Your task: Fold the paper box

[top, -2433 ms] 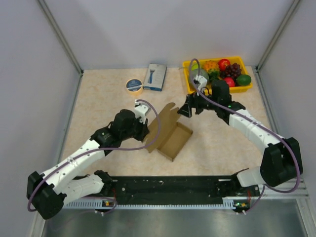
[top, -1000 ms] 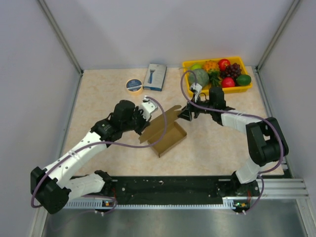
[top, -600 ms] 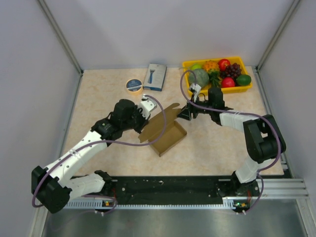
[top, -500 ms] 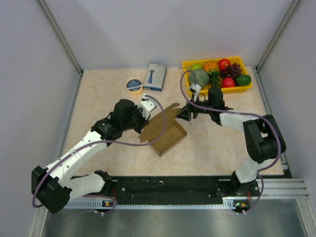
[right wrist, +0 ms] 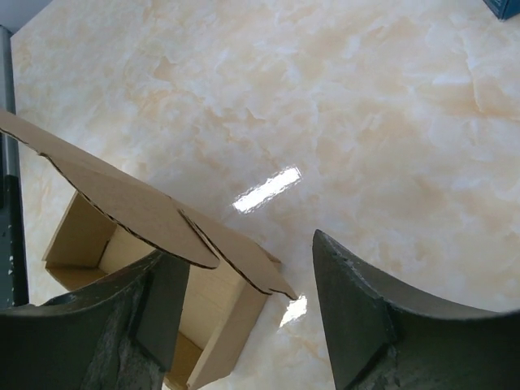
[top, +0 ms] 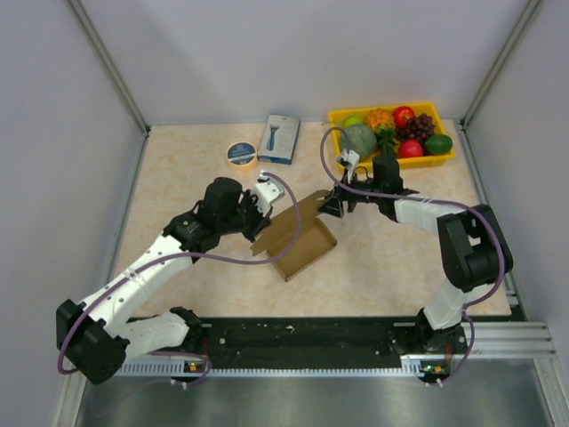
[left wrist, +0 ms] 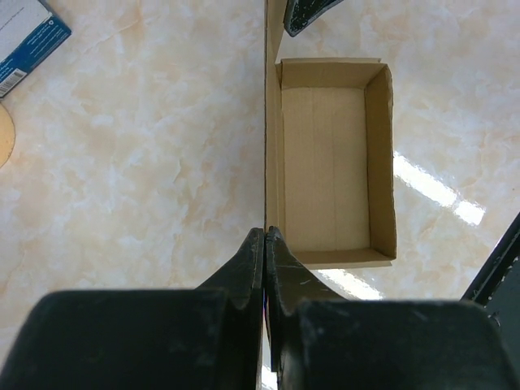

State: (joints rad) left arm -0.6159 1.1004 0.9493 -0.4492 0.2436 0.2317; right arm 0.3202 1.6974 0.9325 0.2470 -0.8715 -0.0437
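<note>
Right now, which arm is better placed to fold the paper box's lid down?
Right, probably: the right gripper is open at the lid's rounded flap, free to push; the left gripper is shut on the upright lid of the paper box, steadying it.

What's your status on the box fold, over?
Left gripper shut on the upright lid panel of the paper box. Right gripper open at the lid's flap edge. Box walls up, lid not closed. Yellow tray and blue box stand apart, far side.

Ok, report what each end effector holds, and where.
Left end effector pinches the paper box by its upright lid's edge; right end effector open, holding nothing.
</note>
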